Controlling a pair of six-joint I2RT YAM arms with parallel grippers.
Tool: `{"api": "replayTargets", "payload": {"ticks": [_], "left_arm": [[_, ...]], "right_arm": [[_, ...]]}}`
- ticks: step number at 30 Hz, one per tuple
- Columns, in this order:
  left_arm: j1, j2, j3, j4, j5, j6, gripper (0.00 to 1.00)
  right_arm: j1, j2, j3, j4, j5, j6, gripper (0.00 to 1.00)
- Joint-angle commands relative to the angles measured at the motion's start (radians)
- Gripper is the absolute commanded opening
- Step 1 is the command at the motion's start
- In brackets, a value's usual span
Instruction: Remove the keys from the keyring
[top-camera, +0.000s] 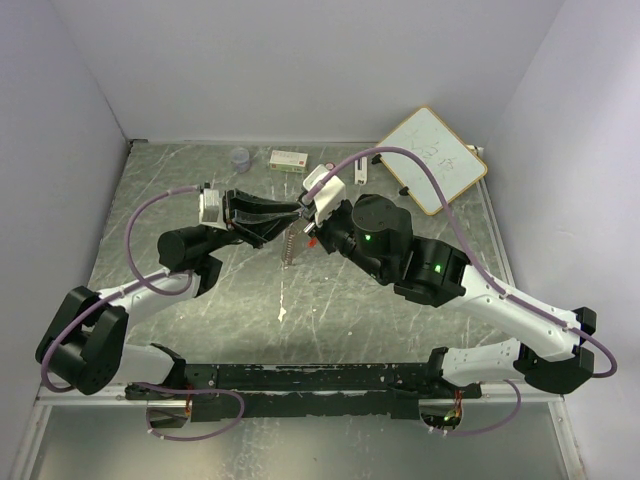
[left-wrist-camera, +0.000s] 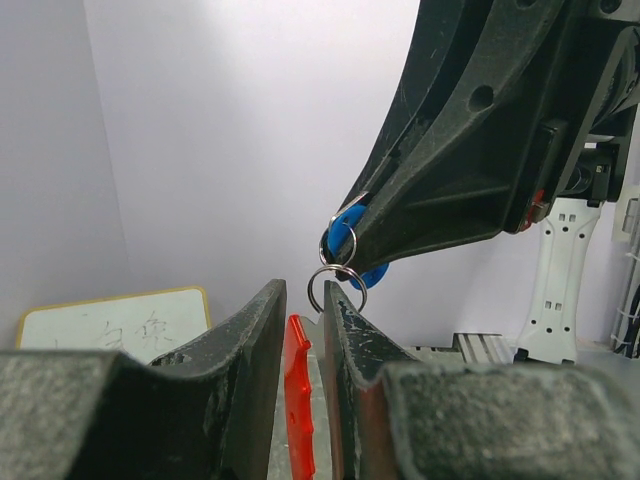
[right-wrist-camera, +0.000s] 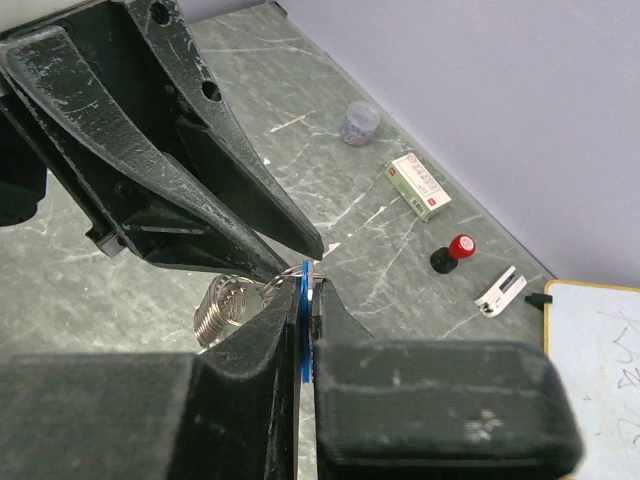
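My two grippers meet above the middle of the table. My left gripper (top-camera: 293, 210) (left-wrist-camera: 302, 300) is partly open, and a red strip (left-wrist-camera: 297, 390) shows between its jaws. A silver keyring (left-wrist-camera: 336, 288) sticks out just past its fingertips. My right gripper (top-camera: 312, 216) (right-wrist-camera: 305, 282) is shut on the blue-headed key (right-wrist-camera: 303, 320) (left-wrist-camera: 348, 222), which is linked to that ring by a smaller ring. A silver coiled part (right-wrist-camera: 222, 306) (top-camera: 290, 246) hangs below the grippers. The right fingers cross just above the left fingertips.
At the back stand a small cup (top-camera: 240, 157) (right-wrist-camera: 361, 121), a small box (top-camera: 289, 159) (right-wrist-camera: 419, 186), a red-and-black knob (right-wrist-camera: 452, 252) and a white clip (top-camera: 360, 172) (right-wrist-camera: 500, 288). A whiteboard (top-camera: 433, 158) (right-wrist-camera: 600, 340) lies at the back right.
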Motion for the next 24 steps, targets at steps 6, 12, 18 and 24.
{"api": "replayTargets", "payload": {"ticks": [6, 12, 18, 24], "left_arm": [[0.004, 0.016, 0.041, 0.277, 0.036, -0.038, 0.33], [0.004, 0.015, 0.051, 0.278, 0.057, -0.055, 0.32], [0.003, 0.014, 0.059, 0.279, 0.086, -0.076, 0.31], [0.003, 0.005, 0.054, 0.279, 0.092, -0.075, 0.33]], "right_arm": [[0.003, -0.017, 0.0, 0.043, -0.014, -0.01, 0.0], [0.003, -0.01, -0.004, 0.057, -0.02, -0.015, 0.0], [0.003, -0.002, -0.008, 0.076, -0.027, -0.023, 0.0], [0.003, 0.005, -0.006, 0.087, -0.035, -0.024, 0.0]]}}
